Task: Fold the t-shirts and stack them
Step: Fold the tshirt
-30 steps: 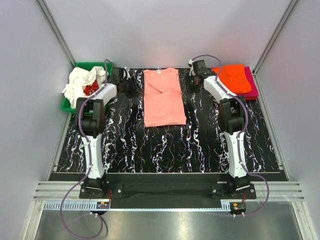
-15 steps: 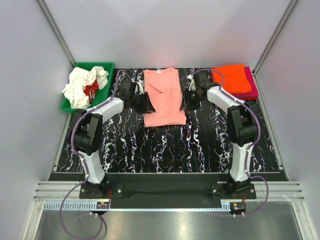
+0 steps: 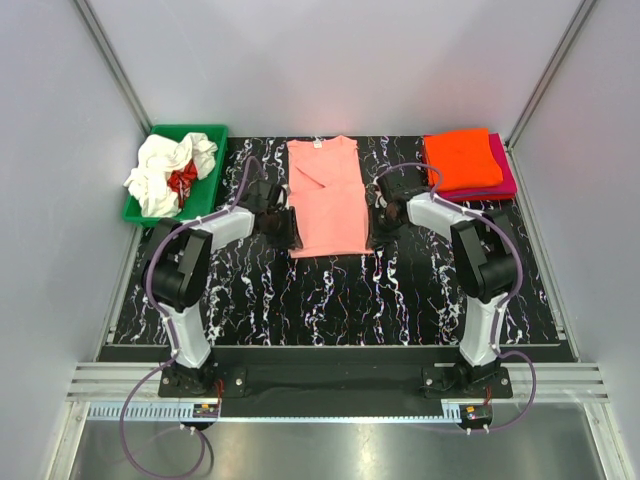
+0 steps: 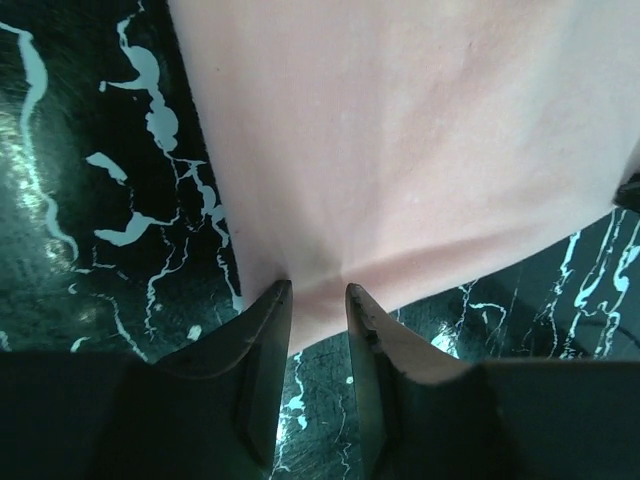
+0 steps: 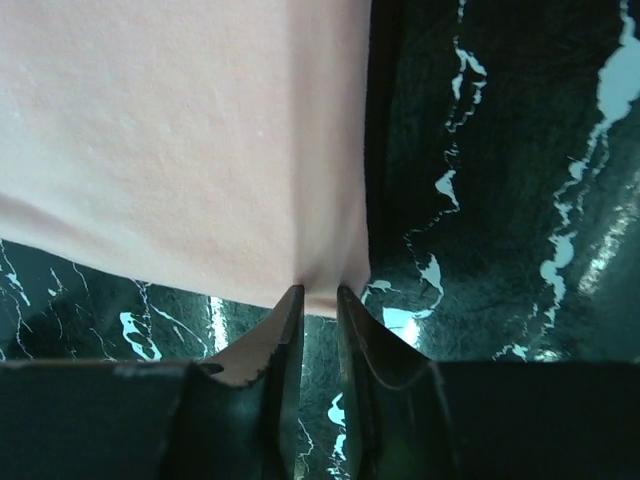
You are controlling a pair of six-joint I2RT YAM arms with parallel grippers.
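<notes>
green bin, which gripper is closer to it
Left. The left gripper is at the salmon-pink shirt's near left corner, on the green bin's side; the right gripper is at the near right corner, across the shirt from it.

No legible text, brand, number or sign found in any view. A small pale tag (image 3: 318,144) at the collar of the salmon-pink t-shirt (image 3: 328,205) is too small to read. Both wrist views show no print.
</notes>
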